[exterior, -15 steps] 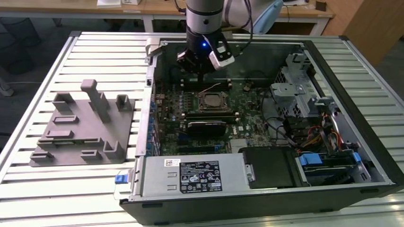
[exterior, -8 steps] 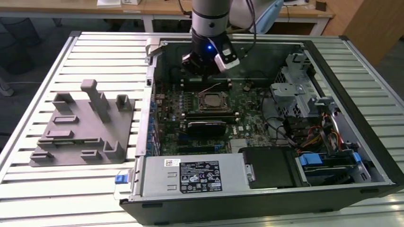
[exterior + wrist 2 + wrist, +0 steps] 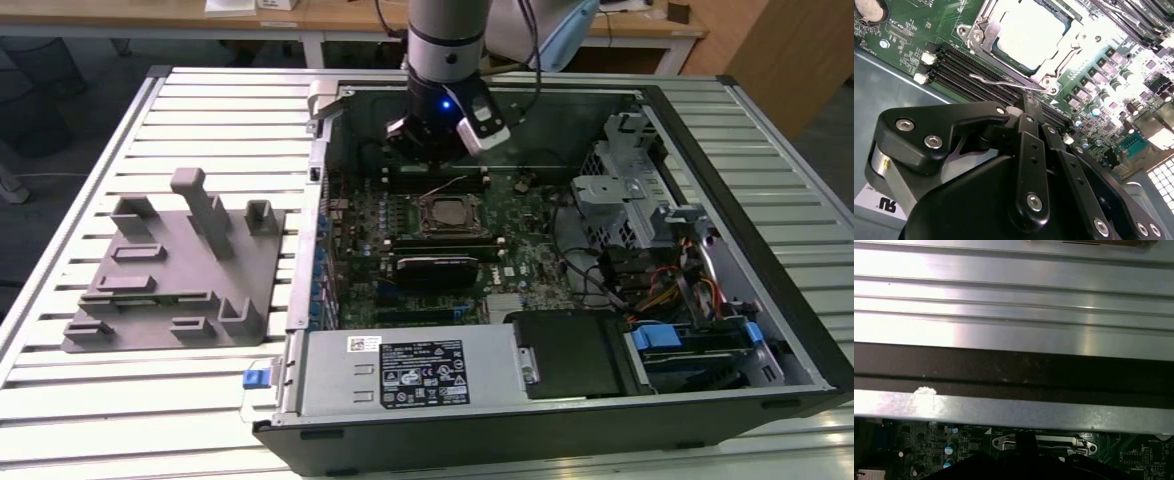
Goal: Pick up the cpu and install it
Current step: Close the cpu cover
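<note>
An open computer case (image 3: 561, 250) is lying on the worktop (image 3: 80, 200), with a fixture block (image 3: 174, 270) sitting beside it toward the exterior view's left. Inside the case, the motherboard (image 3: 441, 240) is lying flat. The cpu (image 3: 1026, 32) is sitting in its socket (image 3: 447, 213) on that board, and the pincer (image 3: 434, 150) is hanging just behind the socket, above the board.

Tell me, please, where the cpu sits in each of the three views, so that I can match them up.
Exterior view: the cpu lies in its socket mid-motherboard, just below the gripper.
Second wrist view: the cpu sits inside the metal socket frame, beyond the gripper.
First wrist view: I cannot make out the chip itself.
Shared landmark: the metal socket frame.
</note>
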Tool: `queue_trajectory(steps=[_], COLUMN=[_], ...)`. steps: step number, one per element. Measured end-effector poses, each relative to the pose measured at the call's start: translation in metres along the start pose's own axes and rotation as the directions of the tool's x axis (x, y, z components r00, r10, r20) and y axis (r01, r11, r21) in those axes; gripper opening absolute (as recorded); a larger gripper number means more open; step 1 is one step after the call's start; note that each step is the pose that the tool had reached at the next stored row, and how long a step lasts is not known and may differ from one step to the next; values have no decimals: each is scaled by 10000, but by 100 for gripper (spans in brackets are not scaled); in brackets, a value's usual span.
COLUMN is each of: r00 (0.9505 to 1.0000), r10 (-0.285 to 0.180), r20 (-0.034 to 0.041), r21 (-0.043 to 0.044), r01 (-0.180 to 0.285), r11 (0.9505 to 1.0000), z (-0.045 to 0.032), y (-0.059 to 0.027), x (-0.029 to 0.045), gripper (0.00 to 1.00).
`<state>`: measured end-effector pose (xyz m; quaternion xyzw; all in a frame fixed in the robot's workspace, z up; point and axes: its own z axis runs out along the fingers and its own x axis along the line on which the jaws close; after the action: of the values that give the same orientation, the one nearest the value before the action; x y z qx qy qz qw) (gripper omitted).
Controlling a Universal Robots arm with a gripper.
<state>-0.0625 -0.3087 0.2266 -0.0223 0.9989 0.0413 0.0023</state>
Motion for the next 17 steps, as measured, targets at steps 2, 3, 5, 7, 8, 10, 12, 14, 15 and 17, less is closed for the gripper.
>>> queue_trajectory(steps=[2, 3, 5, 7, 8, 10, 12, 14, 15, 17], r00=[10000, 10000, 10000, 10000, 10000, 10000, 10000, 10000, 10000, 10000], r10=[-1, -1, -4, -7, -14, -32, -56, -74, -80, -86], r20=[0, 1, 2, 2, 1, -1, -4, -5, -5, -7], r21=[-1, -1, -3, -3, -1, 0, 2, 0, 0, 2], r01=[1, 1, 4, 7, 14, 32, 56, 74, 80, 86], r11=[10000, 10000, 10000, 10000, 10000, 10000, 10000, 10000, 10000, 10000], z=[3, 4, 9, 17, 22, 33, 41, 48, 51, 56], y=[0, -1, -1, -2, -3, -4, -6, -7, -7, -5], x=[-3, -3, -9, -19, -25, -37, -54, -87, -104, -130], gripper=[11, 11, 11, 11, 11, 11, 11, 11, 11, 11])
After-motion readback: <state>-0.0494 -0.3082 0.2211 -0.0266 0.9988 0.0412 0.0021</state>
